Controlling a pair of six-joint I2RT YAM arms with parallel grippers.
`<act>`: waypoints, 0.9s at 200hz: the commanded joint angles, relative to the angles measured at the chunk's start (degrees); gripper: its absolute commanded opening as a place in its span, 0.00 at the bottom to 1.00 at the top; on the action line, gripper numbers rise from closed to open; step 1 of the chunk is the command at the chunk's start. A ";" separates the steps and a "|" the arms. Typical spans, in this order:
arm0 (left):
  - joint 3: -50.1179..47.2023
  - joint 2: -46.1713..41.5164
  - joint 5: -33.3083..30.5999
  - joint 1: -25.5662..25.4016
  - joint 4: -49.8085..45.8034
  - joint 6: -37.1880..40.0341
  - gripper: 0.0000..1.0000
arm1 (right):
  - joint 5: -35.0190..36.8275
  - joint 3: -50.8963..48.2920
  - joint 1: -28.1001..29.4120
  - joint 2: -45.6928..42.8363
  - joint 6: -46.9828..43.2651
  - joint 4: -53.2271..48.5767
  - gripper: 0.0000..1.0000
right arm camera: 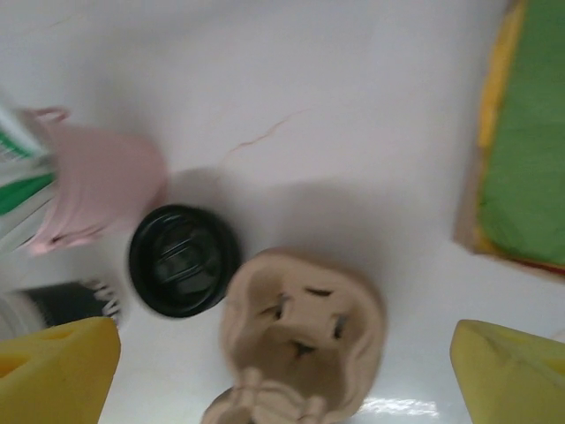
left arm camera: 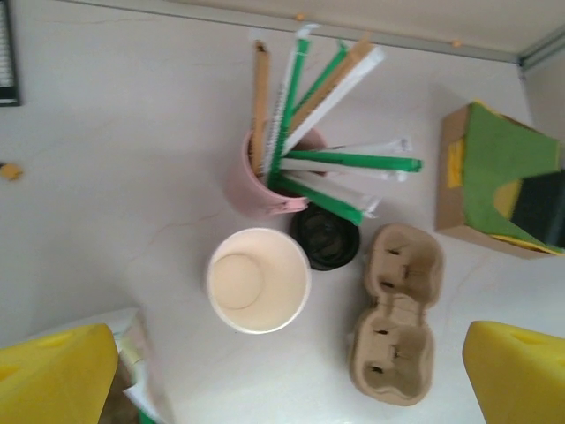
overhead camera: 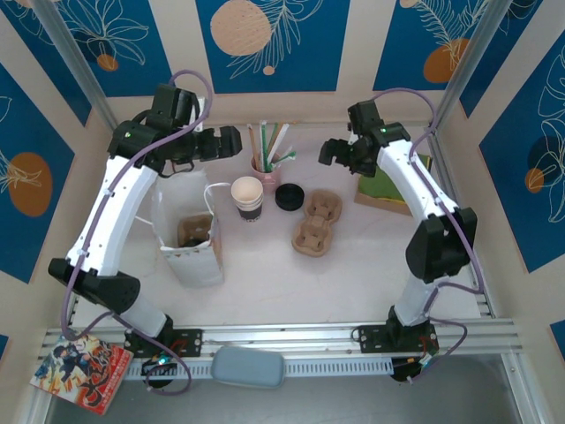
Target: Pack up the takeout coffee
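Two arms reach over the white table [overhead camera: 353, 274], and we take them first. The left gripper [left arm camera: 287, 375] hangs high at ten o'clock from the table's middle. Its yellow fingers [left arm camera: 53, 375] stand wide apart at the two lower corners of the left wrist view, with nothing between them. The right gripper [right arm camera: 282, 371] hangs at one o'clock. Its yellow fingers [right arm camera: 512, 371] are spread just as wide, and it holds nothing.

Next in size, the white paper bag [overhead camera: 190, 261] stands upright at nine o'clock with its mouth open. Inside it we see something brown with a dark patch. We cannot tell whether that is the takeout coffee.

At two o'clock, near the back right corner, lies a cardboard box [overhead camera: 384, 190] with a green top. Near the middle of the table, the brown pulp cup carrier [overhead camera: 318, 223] lies flat, well apart from the bag.

At eleven o'clock from the carrier, a pink cup [left arm camera: 252, 181] holds green, white and brown wrapped sticks that fan out of it. Just beside the pink cup at six o'clock, a stack of open paper cups [overhead camera: 247, 196] with a dark striped band stands upright. At three o'clock from that stack lies the loose black lid [overhead camera: 289, 196], close to the carrier's far end.
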 commanded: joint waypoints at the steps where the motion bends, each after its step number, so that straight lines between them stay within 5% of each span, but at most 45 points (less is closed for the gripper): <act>1: -0.61 0.59 8.36 0.40 6.26 2.47 1.00 | 3.00 5.84 -3.10 4.00 -0.84 -6.91 0.94; 110: -0.25 3.97 18.58 -0.17 13.23 3.44 1.00 | 8.91 26.83 -16.00 25.78 -5.61 -19.31 0.91; 180: 0.03 4.25 18.56 -0.24 12.19 4.59 1.00 | 8.87 27.68 -18.93 30.66 -8.48 -19.44 0.90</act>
